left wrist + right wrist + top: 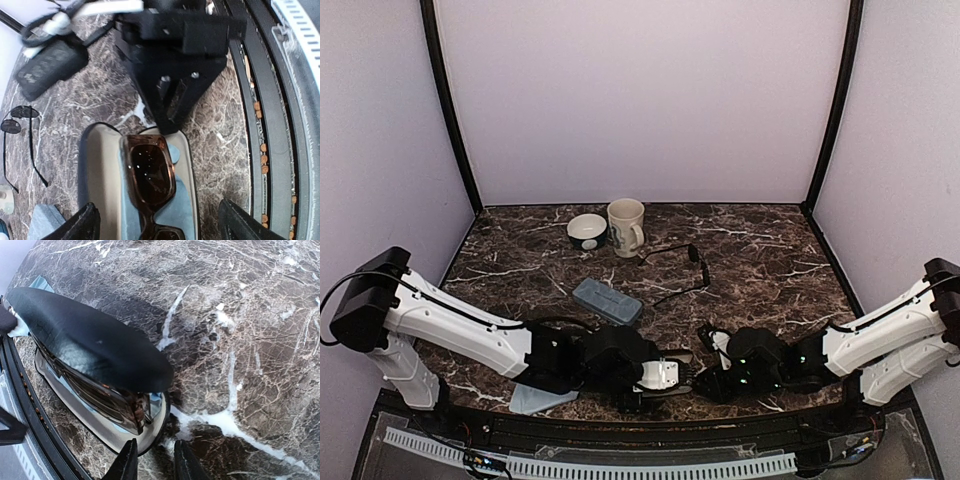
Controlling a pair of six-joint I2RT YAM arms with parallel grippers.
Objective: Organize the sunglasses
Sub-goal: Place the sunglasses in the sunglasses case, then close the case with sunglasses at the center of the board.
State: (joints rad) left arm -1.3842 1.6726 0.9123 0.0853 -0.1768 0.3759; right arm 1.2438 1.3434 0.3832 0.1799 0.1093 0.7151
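No brand or label can be read. The mug [626,227] has a dark green mark too small to make out, and the grey-blue case [607,301] shows only a faint pale smudge in the left wrist view.

Both arms reach low and inward over the marble desk [760,250], meeting nose to nose at its near edge. The left arm stretches in from the left with its wrist lying flat. The right arm comes in from the right and is bent at the elbow.

The left gripper [157,222] is spread wide and grasps nothing, with one finger on either side of the open black oval case [87,165]. The dark brown sunglasses [150,180] lie directly between its fingers, folded inside the case on a pale blue lining.

The right gripper [152,465] is almost closed, with only a narrow gap showing bare marble, and it holds nothing. Its tips sit just beside the rim of the case, whose raised black lid arches over the brown frame.

The thin black wire-framed sunglasses [680,265] lie on the desk well beyond both grippers, toward the far side and arms unfolded. A bowl [587,231] stands beside the mug, farther away still. A pale blue cloth [540,398] lies under the left arm.
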